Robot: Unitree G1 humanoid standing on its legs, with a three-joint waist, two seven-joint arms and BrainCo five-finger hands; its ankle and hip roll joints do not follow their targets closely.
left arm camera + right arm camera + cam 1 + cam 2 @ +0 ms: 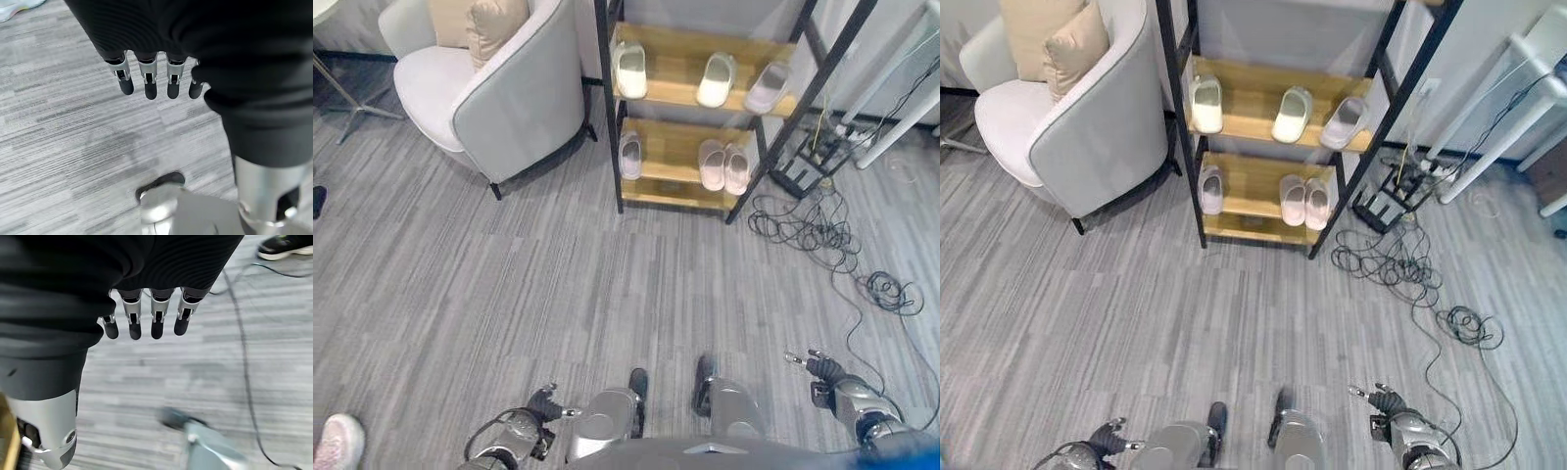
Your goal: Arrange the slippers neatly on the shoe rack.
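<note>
Slippers (pixel 724 166) sit on the shoe rack (pixel 607 117), three on each of its two wooden shelves.
We see a close pair and a single one on the lower shelf; the three above stand apart, the rightmost apparently skewed. Our left hand (pixel 149 81) and right hand (pixel 144 320) hang low over the grey floor (pixel 558 294), fingers loosely straight, holding nothing.

The shoe rack (pixel 705 98) was cut off by the far edge. Its black upright (pixel 607 98) stood just beside the left slipper (pixel 630 70). The armchair (pixel 489 88) was cropped too.
</note>
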